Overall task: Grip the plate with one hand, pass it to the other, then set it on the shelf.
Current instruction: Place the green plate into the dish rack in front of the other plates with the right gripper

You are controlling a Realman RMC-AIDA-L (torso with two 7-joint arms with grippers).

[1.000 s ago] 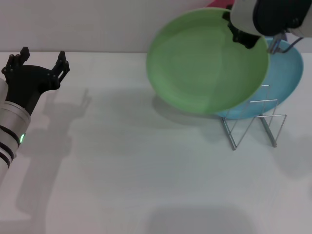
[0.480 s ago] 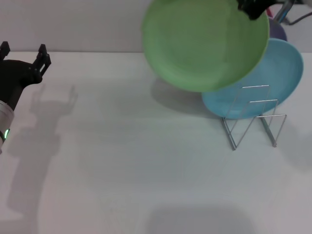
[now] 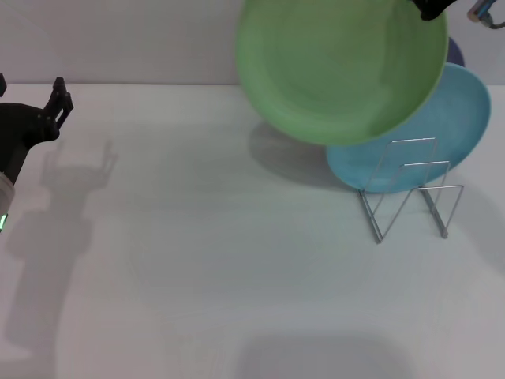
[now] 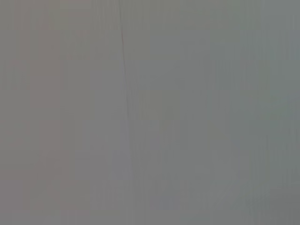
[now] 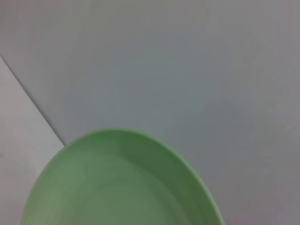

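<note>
Above the shelf (image 3: 410, 189), right gripper (image 3: 432, 8) holds plate (image 3: 341, 67); left gripper (image 3: 31, 118) jaws spread, empty.

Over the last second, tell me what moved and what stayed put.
The right gripper lifted the green plate upward, away from the wire rack, and is now mostly out of the head view. The left gripper drew back toward the left edge, empty. The blue plate and the rack stayed as they were.

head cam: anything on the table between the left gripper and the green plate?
Nothing. In the head view the stretch from the left gripper across to the green plate is bare white table; only shadows fall there.
</note>
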